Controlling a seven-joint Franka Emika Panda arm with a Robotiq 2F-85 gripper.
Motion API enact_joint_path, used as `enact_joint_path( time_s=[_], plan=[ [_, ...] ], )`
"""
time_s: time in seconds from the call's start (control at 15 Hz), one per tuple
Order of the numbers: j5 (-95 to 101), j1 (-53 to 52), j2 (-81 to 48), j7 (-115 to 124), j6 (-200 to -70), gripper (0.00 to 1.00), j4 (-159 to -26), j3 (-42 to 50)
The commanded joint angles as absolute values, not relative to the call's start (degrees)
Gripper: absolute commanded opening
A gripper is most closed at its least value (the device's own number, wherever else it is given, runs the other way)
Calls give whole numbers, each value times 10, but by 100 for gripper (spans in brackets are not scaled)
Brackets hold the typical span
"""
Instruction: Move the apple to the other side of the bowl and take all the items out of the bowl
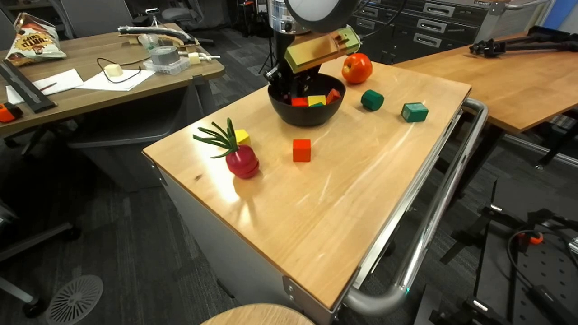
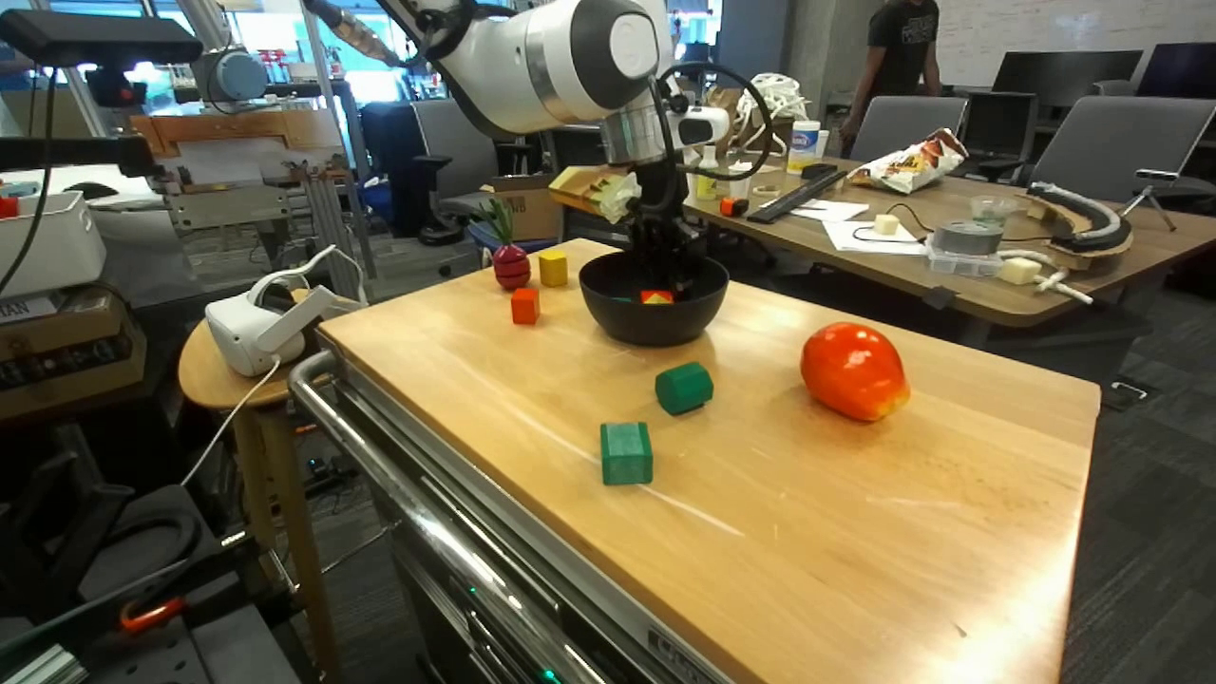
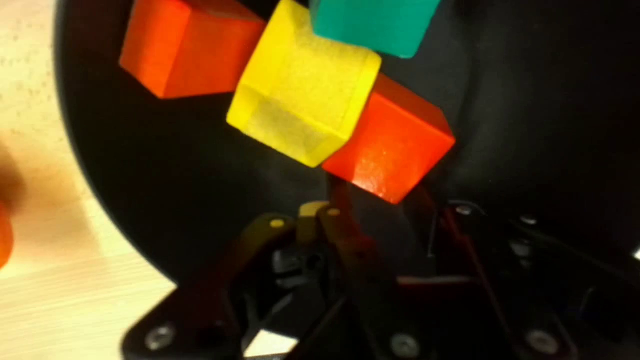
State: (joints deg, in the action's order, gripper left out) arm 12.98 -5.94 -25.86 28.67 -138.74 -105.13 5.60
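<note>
While the robot arm (image 2: 513, 81) is hanging over the table (image 2: 855, 541), its fingers (image 3: 345, 235) are pointing down into the black bowl (image 2: 655, 326), their tips standing spread with the dark bowl showing between them. In the wrist view, just ahead of the tips, a glossy red block (image 3: 395, 150) is lying in the bowl, partly hidden by a yellow block (image 3: 310, 90). Farther from the fingers, up and to their left, a second red block (image 3: 200, 55) is sitting on the yellow block's other side, while a teal block (image 3: 370, 25) is running off the view's top edge.

The apple (image 1: 356, 67) is sitting on the table outside the bowl, to the right of the fingers in both exterior views. Below the fingers in an exterior view, a green prism (image 2: 684, 388) and, farther down, a green block (image 2: 627, 454) are lying apart from each other. To the left of the fingers there, a radish (image 2: 511, 268) is standing with its green leaves up, just beside a second yellow block (image 2: 553, 268), and an orange-red cube (image 2: 524, 306) is sitting in front of them. Much farther left, well apart from the fingers, a white headset (image 2: 261, 328) is resting on a wooden stool (image 2: 201, 370).
</note>
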Motion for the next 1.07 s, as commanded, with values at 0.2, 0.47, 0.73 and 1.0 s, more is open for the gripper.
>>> enact_joint_path(
  time_s=[0.2,0.47,0.73,1.0],
  plan=[
    [145,-78,-276,282,-1331,63,-1028,80],
    [129,-63,-259,237,-1291,89,-1027,64],
    [78,-38,-248,169,-1260,100,-1020,41],
    [37,-21,-252,111,-1200,100,-1005,26]
  ],
)
